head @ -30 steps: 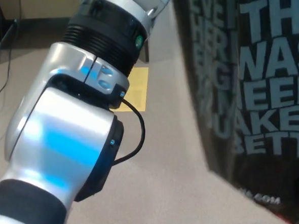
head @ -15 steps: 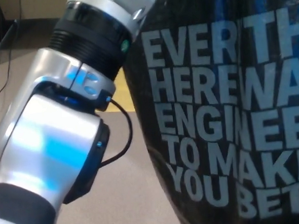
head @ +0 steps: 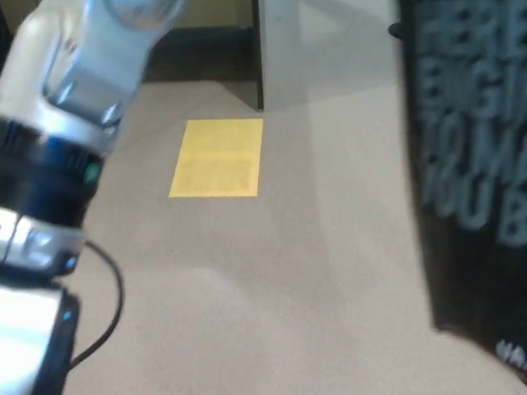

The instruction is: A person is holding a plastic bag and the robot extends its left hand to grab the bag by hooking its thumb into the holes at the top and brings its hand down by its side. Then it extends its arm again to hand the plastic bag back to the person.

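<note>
In the head view, the black plastic bag (head: pixel 477 175) is seen at the right edge of the picture, whereas half a second ago it filled the centre and right; the left arm (head: pixel 56 174) is now raised along the left edge, reaching up out of frame, where earlier it crossed the upper middle. None of this shift is owed to camera movement, since the floor (head: pixel 251 288) and the yellow sheet (head: pixel 218 157) lying on it keep their place in the picture. It is judged that the bag is being swung or carried, though by whom cannot be told. The left hand is out of view, so its grip cannot be confirmed; the right hand is not shown. The pale lettering on the bag is blurred; only fragments such as "HERE", "TO MA" and "YOU BE" are legible.
</note>
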Controlling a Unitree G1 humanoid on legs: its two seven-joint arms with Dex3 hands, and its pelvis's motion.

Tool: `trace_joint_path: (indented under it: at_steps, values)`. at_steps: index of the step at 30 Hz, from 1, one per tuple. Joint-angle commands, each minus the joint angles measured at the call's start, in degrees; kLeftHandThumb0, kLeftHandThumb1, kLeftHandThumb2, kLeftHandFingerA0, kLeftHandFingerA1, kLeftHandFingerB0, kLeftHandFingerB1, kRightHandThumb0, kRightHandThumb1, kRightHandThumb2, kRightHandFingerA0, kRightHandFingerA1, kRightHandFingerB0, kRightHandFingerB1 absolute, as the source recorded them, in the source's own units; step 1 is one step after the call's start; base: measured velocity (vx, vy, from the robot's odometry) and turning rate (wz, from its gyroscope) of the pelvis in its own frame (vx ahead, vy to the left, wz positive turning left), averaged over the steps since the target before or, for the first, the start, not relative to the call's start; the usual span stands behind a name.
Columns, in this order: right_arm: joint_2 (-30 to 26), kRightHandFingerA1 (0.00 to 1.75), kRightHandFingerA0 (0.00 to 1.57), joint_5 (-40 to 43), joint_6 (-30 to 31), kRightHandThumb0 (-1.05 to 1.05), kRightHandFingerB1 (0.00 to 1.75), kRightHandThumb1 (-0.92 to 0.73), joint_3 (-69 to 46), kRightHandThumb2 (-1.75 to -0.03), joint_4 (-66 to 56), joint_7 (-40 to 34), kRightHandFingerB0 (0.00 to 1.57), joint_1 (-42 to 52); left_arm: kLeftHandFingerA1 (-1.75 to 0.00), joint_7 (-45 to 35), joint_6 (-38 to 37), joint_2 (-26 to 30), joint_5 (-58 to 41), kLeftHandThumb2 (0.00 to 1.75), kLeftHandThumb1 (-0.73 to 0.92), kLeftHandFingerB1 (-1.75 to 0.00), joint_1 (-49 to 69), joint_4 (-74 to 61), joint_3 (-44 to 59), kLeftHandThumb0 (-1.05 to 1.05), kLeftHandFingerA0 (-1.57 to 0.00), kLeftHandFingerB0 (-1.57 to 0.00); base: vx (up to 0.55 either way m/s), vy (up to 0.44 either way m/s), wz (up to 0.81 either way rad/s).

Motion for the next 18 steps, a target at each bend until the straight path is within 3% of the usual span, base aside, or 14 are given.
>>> trace_joint_path:
  at_steps: [1,2,3,4,6,7,8,10,11,12,15,16,18]
  values:
    - [-0.81,0.63,0.76,0.18,1.57,-0.40,0.37,-0.69,0.24,-0.61,0.27,0.39,0.51,-1.12,-0.04,-7.68,2.43,3.09,-2.94,0.83,0.44,-0.03,4.35,-5.43,0.77,-0.78,0.00,0.00,0.00,0.000,0.00]
    - [-0.98,0.67,0.77,0.10,1.71,-0.40,0.37,-0.70,0.35,-0.61,0.11,0.42,0.51,-1.22,-0.04,-8.31,2.37,3.41,-3.48,0.83,0.45,-0.03,4.94,-5.94,0.97,-0.78,0.00,0.00,0.00,0.000,0.00]
    - [-1.14,0.70,0.72,0.08,1.64,-0.46,0.50,-0.58,0.36,-0.86,-0.03,0.44,0.44,-1.22,-0.11,-8.54,2.02,3.76,-3.88,0.58,0.53,-0.04,5.74,-6.40,1.22,-0.80,0.00,0.00,0.00,0.000,0.00]
    - [-1.24,0.56,0.74,0.22,1.36,-0.40,0.38,-0.69,0.27,-0.61,-0.07,0.42,0.51,-1.19,-0.09,-9.02,2.02,3.93,-4.56,0.58,0.53,-0.06,6.61,-6.90,1.57,-0.81,0.00,0.00,0.00,0.000,0.00]
    - [-2.00,0.63,0.75,0.43,0.82,-0.40,0.37,-0.69,-0.04,-0.61,-0.19,0.51,0.51,-1.69,-0.11,-8.60,2.01,4.38,-5.19,0.58,0.53,-0.07,9.88,-9.04,2.72,-0.83,0.00,0.00,0.00,0.000,0.00]
    - [-2.50,0.71,0.70,0.45,0.74,-0.45,0.51,-0.58,-0.12,-0.86,-0.35,0.71,0.44,-1.85,-0.09,-8.05,1.86,4.34,-5.49,0.74,0.41,-0.05,11.72,-10.35,3.33,-0.82,0.00,0.00,0.00,0.000,0.00]
    - [-2.80,0.68,0.74,0.55,0.43,-0.40,0.37,-0.69,-0.21,-0.61,-0.67,0.79,0.51,-1.52,-0.09,-7.98,1.91,4.15,-6.49,0.75,0.40,-0.06,14.44,-12.40,4.23,-0.81,0.00,0.00,0.00,0.000,0.00]
    - [-3.07,0.71,0.76,0.56,-0.07,-0.39,0.37,-0.69,-0.21,-0.61,-1.35,0.52,0.51,-0.74,-0.12,-8.28,2.62,3.93,-7.84,0.74,0.39,-0.07,19.43,-15.91,5.59,-0.80,0.00,0.00,0.00,0.000,0.00]
    - [-3.27,0.67,0.78,0.48,-0.60,-0.39,0.37,-0.69,-0.12,-0.61,-1.86,0.37,0.51,0.29,-0.17,-8.25,3.57,3.97,-7.48,0.59,0.49,-0.07,23.10,-19.17,6.09,-0.80,0.00,0.00,0.00,0.000,0.00]
    - [-3.28,0.67,0.77,0.75,-1.16,-0.40,0.37,-0.70,-0.28,-0.61,-2.40,0.60,0.50,1.15,-0.17,-7.71,2.42,3.56,-8.78,0.71,0.37,-0.07,26.73,-20.31,6.92,-0.72,0.00,0.00,0.00,0.000,0.00]
    - [-2.69,0.66,0.77,0.84,-3.64,-0.40,0.37,-0.70,-0.16,-0.61,-5.19,-0.26,0.50,6.85,-0.18,-6.17,2.16,0.94,-12.33,0.70,0.37,-0.11,40.02,-24.02,8.58,-0.72,0.00,0.00,0.00,0.000,0.00]
    - [-2.35,0.60,0.75,1.27,-4.59,-0.39,0.37,-0.70,-0.43,-0.61,-6.18,-0.38,0.50,9.16,-0.17,-5.38,0.56,0.72,-12.12,0.79,0.40,-0.10,43.84,-24.41,8.60,-0.67,0.00,0.00,0.00,0.000,0.00]
    - [-1.76,0.54,0.71,2.43,-5.49,-0.37,0.37,-0.70,-1.15,-0.61,-7.73,0.36,0.48,12.38,-0.19,-4.32,-2.28,0.82,-11.57,0.79,0.41,-0.09,49.02,-24.83,8.70,-0.68,0.00,0.00,0.00,0.000,0.00]
